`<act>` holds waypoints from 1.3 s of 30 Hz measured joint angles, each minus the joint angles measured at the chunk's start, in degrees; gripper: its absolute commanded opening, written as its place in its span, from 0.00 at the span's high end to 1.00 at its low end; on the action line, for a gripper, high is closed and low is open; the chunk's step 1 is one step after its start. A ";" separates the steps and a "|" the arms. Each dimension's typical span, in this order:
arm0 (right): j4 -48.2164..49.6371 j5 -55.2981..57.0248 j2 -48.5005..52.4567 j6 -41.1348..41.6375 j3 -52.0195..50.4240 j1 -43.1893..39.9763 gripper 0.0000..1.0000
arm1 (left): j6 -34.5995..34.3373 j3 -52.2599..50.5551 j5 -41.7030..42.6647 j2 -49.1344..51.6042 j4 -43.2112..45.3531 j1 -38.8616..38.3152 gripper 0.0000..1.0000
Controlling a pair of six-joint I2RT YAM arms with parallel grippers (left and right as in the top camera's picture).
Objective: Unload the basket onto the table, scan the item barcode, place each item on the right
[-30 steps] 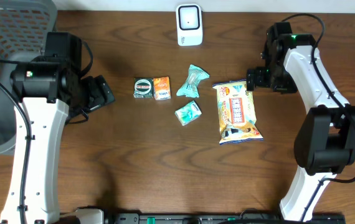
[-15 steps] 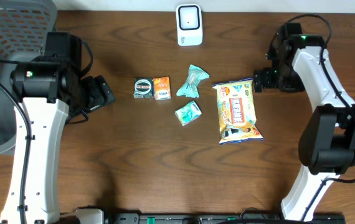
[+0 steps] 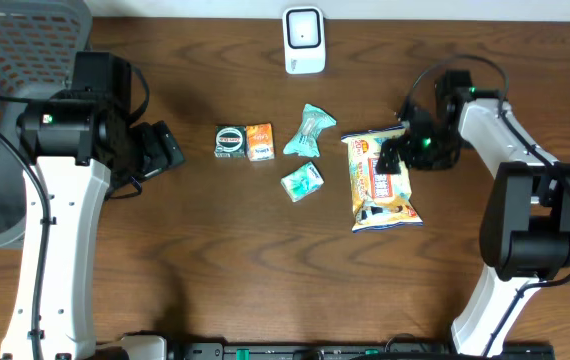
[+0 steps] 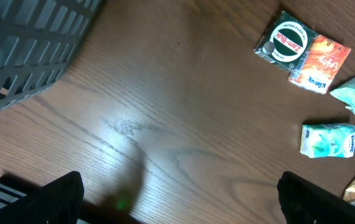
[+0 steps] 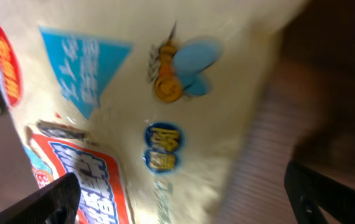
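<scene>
Cream snack bag [image 3: 379,196], red and blue print, lying flat

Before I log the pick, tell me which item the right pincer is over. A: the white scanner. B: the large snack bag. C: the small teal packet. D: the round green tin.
B: the right pincer, jaws open, hangs over the upper right part of the large snack bag, whose printed front fills the right wrist view.
</scene>
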 measured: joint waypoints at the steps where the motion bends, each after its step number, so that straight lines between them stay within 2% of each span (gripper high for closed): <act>1: 0.68 -1.14 0.00 -0.24 -1.40 -0.13 0.01 | 0.00 0.00 0.00 0.00 -0.02 0.00 0.02; 3: 2.36 -4.13 -1.18 -0.57 -3.58 -0.66 0.05 | 0.00 0.00 0.00 0.00 0.00 0.00 0.02; 6: 5.11 -9.42 -2.51 -1.09 -7.45 -1.09 0.33 | 0.00 0.00 0.00 0.00 0.02 0.00 0.02; 9: 5.81 -12.68 -2.58 -1.18 -10.16 -0.94 0.56 | 0.00 0.00 0.02 0.00 0.02 0.00 0.02; 12: 6.40 -15.26 -2.23 -1.20 -11.34 -0.90 0.99 | 0.02 0.00 0.00 0.00 0.00 0.00 0.02; 18: 6.62 -21.40 -1.90 -0.81 -10.45 -1.01 0.99 | 0.00 0.00 0.02 0.00 0.00 0.00 0.02; 23: 4.59 -18.01 -2.25 1.55 -5.20 -1.11 0.99 | 0.00 0.00 0.02 0.00 0.00 0.00 0.02; 28: 2.29 -2.10 -6.51 6.49 0.52 -0.26 0.99 | 0.00 0.00 0.02 0.00 0.00 0.00 0.02; 34: 1.03 30.53 -14.25 14.19 2.84 8.15 0.99 | 0.00 0.00 0.02 0.00 0.00 0.00 0.02; 37: 5.88 44.89 -13.35 17.86 1.46 13.25 0.99 | 0.00 0.00 0.02 0.00 0.00 0.00 0.02; 39: 7.98 49.48 -12.31 19.10 0.02 14.91 0.99 | 0.00 0.00 0.02 0.00 -0.02 0.00 0.02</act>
